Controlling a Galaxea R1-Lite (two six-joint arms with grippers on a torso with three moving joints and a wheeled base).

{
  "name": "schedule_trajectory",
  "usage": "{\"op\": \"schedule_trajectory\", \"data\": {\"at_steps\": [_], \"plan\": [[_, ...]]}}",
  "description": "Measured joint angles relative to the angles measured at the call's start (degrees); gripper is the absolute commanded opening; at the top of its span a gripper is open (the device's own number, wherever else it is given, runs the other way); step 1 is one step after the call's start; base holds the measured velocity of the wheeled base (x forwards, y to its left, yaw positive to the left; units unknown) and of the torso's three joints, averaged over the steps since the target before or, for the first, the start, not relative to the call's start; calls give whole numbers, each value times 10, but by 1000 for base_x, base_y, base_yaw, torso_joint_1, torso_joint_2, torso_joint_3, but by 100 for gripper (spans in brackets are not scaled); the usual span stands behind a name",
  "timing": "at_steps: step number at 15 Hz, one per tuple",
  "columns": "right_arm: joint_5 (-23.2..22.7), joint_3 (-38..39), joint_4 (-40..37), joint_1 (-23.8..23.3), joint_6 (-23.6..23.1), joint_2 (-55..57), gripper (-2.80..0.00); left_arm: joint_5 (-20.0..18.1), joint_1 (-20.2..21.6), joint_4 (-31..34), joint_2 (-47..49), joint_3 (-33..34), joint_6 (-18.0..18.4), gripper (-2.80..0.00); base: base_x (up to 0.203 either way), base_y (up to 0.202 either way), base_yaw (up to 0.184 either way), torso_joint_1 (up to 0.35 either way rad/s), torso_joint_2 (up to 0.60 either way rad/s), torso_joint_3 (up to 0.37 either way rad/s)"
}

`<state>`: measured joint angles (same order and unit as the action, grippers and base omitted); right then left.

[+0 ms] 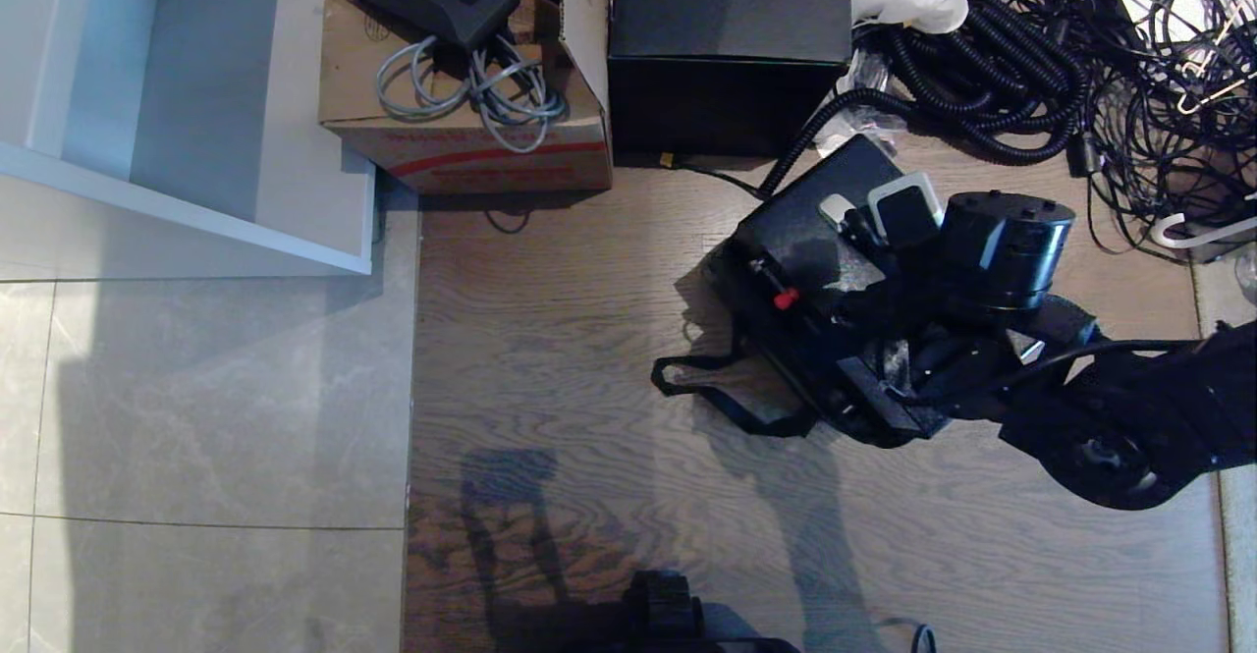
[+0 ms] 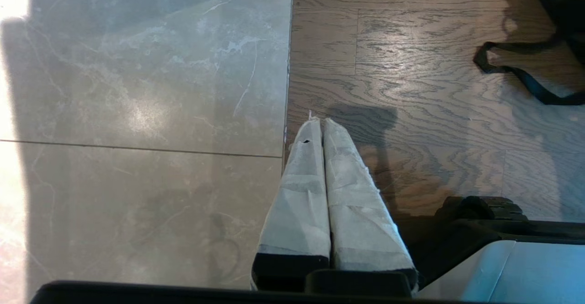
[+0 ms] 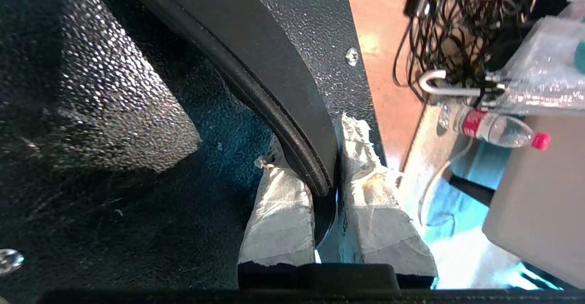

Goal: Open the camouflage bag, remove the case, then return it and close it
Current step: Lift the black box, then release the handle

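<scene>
1. Head view: the case, black and speckled, sits tilted over the wooden floor, just in front of the black cube box. The right arm covers its near end, so the camouflage bag beneath is hard to make out; only a black strap trails out.
2. Left wrist view: left gripper pressed together on nothing, parked well apart from the case.
3. Right wrist view: right gripper clamped on the case's handle. Risk, as judged: the thin handle could slide between the padded fingers and the case swing or drop. The bag is not visible here.
</scene>
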<state>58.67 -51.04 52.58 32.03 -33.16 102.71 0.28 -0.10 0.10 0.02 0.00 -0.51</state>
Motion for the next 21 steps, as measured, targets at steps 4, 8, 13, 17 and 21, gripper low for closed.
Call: {"op": "schedule_trajectory", "data": {"at_steps": [4, 8, 13, 17, 21], "plan": [[0, 14, -12, 8, 0, -39, -280, 0, 0, 0, 0, 0, 0, -280, 0, 0, 0, 0, 0, 0], [0, 5, -39, 8, 1, -78, -280, 0, 0, 0, 0, 0, 0, -280, 0, 0, 0, 0, 0, 0], [-1, -6, -119, 6, 5, -146, -280, 0, 0, 0, 0, 0, 0, -280, 0, 0, 0, 0, 0, 0], [-2, -11, -127, -42, 3, -177, -280, 0, 0, 0, 0, 0, 0, -280, 0, 0, 0, 0, 0, 0], [-5, -30, -169, -114, 4, -191, -280, 0, 0, 0, 0, 0, 0, -280, 0, 0, 0, 0, 0, 0]]}}
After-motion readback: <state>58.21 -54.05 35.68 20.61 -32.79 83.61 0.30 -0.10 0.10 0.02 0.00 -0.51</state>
